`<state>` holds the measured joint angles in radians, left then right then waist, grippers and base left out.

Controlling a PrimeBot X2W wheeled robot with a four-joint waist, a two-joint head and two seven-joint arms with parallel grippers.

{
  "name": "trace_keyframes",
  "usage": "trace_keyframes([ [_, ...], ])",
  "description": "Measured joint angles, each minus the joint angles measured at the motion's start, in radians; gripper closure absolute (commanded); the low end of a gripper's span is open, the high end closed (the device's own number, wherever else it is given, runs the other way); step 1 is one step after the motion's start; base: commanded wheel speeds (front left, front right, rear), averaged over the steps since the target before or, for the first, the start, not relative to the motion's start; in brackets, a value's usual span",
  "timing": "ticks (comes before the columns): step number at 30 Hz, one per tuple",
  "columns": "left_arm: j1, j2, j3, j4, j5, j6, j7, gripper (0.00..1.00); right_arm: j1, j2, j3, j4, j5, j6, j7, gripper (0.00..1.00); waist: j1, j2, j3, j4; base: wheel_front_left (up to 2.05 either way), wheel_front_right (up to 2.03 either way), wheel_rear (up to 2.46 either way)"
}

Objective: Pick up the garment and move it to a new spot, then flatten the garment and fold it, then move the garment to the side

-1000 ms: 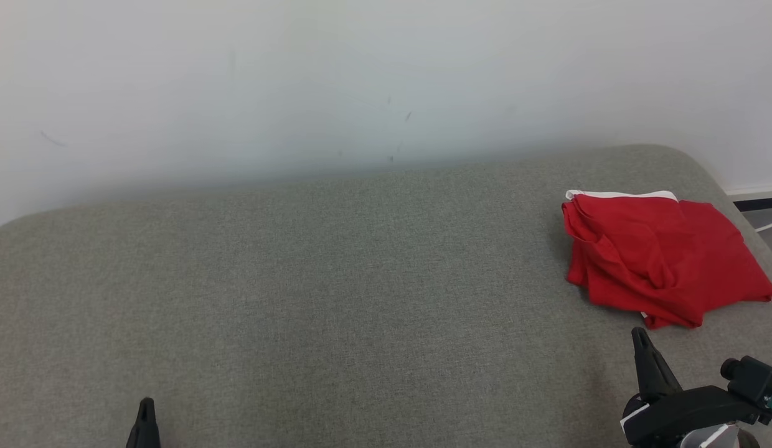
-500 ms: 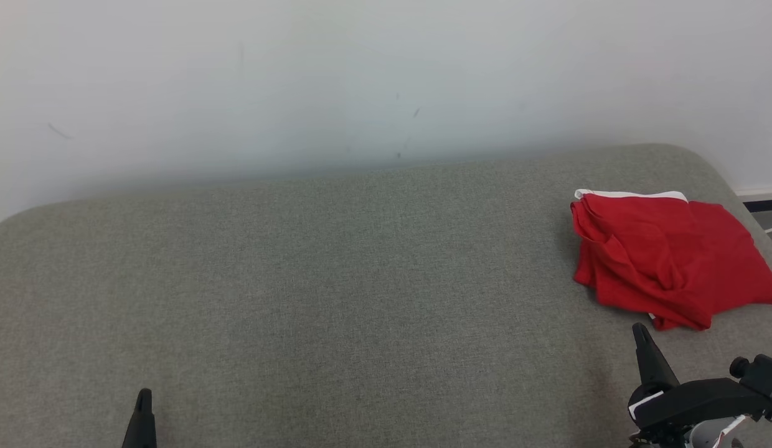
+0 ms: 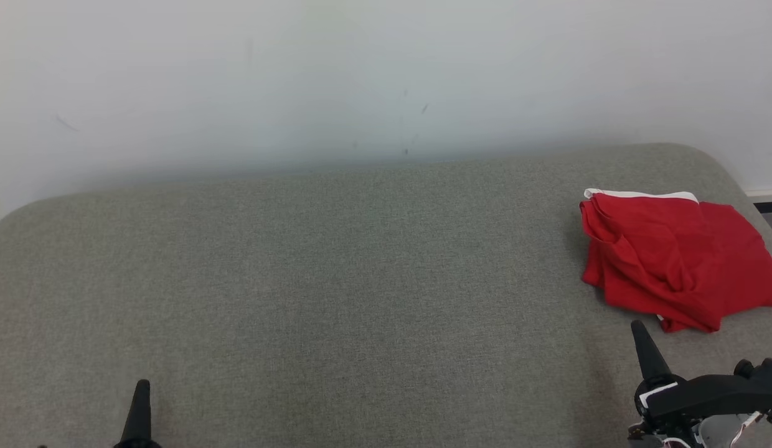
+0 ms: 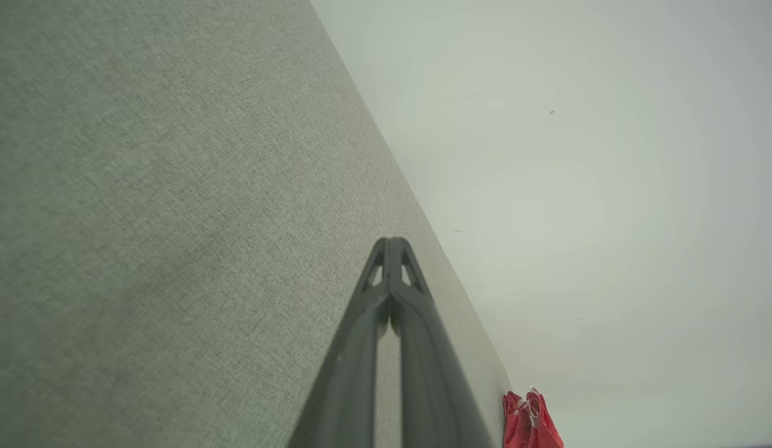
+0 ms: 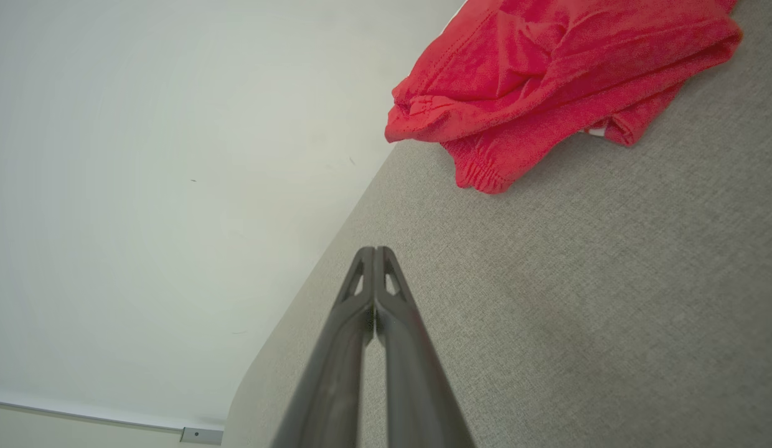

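Items counted from my position. One garment (image 3: 675,258), red, a single bundled piece with one white strip along its edge. Two claws, both mine: the left claw (image 3: 141,387) and the right claw (image 3: 638,328), each of two long dark fingers, four fingers in all. One padded surface (image 3: 361,298), covered in grey fabric. One wall (image 3: 361,74), white.

Grey fabric counter (image 3: 336,280), corners rounded, backed against white wall (image 3: 361,74). Lying on it, near the right corner by the wall: folded red garment (image 3: 672,255), white-edged.
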<state>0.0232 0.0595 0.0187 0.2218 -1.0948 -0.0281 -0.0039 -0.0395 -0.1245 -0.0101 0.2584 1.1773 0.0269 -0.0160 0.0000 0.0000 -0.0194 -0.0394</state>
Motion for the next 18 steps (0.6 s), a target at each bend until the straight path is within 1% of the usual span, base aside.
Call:
trace_keyframes([
  [5, -0.017, -0.003, 0.008, 0.012, -0.068, -0.017, 0.015, 1.0, -0.013, 0.009, -0.018, 0.004, 0.058, 0.011, 0.017, 1.0, 0.0, 0.0, 0.003, 0.005, 0.0, 0.0, 0.0],
  [18, -0.053, -0.011, 0.035, 0.035, -0.246, -0.044, 0.057, 1.0, -0.017, 0.037, -0.061, 0.022, 0.205, 0.045, 0.062, 1.0, 0.0, 0.0, 0.01, 0.02, 0.0, 0.0, 0.0],
])
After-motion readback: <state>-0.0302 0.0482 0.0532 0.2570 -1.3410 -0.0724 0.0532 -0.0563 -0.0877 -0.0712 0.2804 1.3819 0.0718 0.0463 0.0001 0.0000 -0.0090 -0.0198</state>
